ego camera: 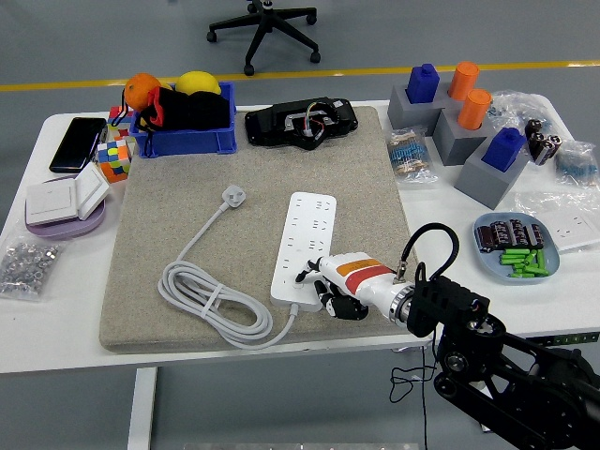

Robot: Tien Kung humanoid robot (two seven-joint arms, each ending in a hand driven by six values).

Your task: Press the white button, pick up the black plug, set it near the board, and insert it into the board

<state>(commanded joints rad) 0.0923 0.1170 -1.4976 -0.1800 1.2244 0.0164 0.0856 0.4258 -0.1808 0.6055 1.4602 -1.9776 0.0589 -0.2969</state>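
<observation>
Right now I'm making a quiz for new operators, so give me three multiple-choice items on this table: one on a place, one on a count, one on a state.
1. Where is the right hand?
A. At the power strip's near end
B. Over the blue bin
C. On the phone

2. How many orange cylinders stand in the grey holders?
A. One
B. Two
C. Four

3. What state is the white plug in?
A. Held by the hand
B. Inserted in the strip
C. Lying loose on the mat

Key: 1 A, its fingers reach the power strip there. 2 B, the orange cylinders are a pair. 3 C, the white plug rests on the mat, untouched.
</observation>
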